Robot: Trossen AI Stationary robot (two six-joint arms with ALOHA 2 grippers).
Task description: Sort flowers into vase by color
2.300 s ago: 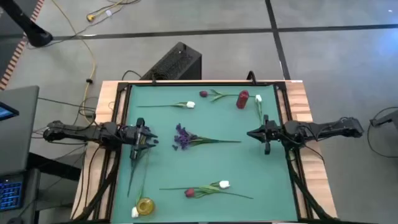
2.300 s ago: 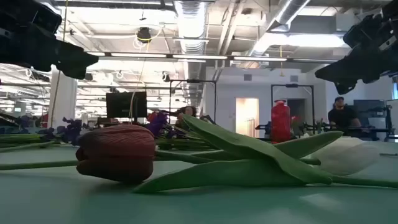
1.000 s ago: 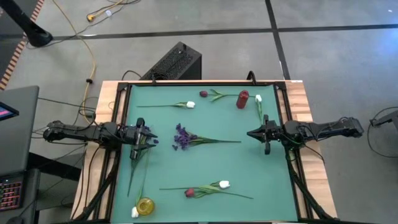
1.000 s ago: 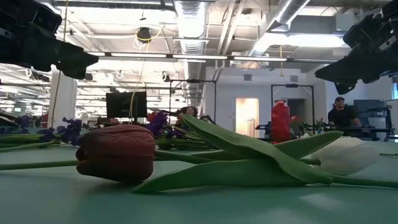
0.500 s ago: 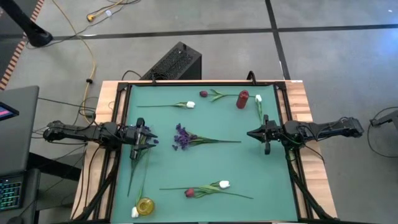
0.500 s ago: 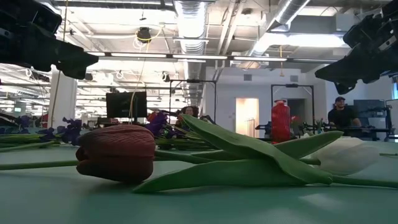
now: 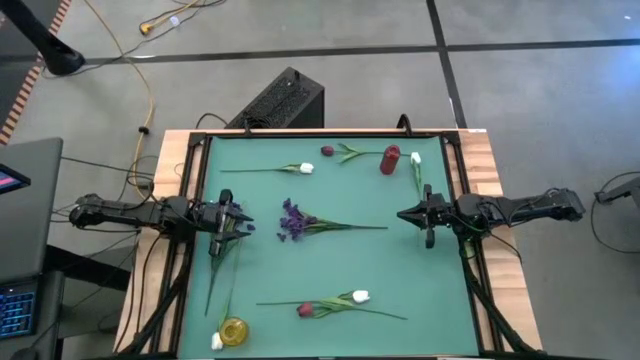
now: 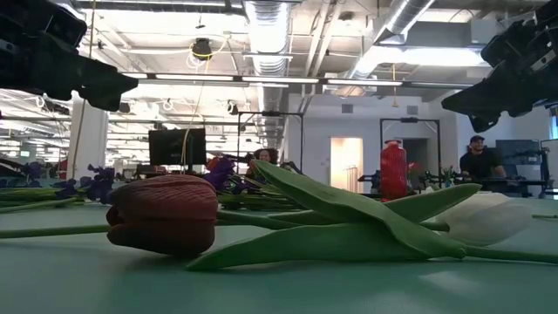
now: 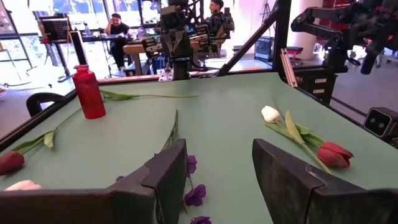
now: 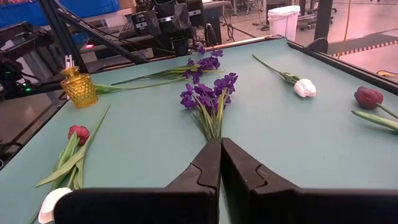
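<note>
1. Left gripper [image 7: 232, 222]: at table's left edge, jaws part open, holding nothing.
2. Yellow vase [image 7: 232, 331]: near-left corner.
3. Purple sprig [image 7: 293, 220]: table ctr; other flowers lie scattered far and near.
4. Red vase [image 7: 390, 160]: far side, upright.
5. Right gripper [image 7: 408, 214]: at right edge, fingers pressed together, empty.

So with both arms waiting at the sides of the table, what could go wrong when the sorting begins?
The red tulip and a white tulip lie with stems and leaves overlapping, so a grasp may lift both. The red vase and yellow vase look narrow and might tip when stems are pushed in. The right pincer is shut and must open before it reaches the purple sprig; the left pincer is open.
</note>
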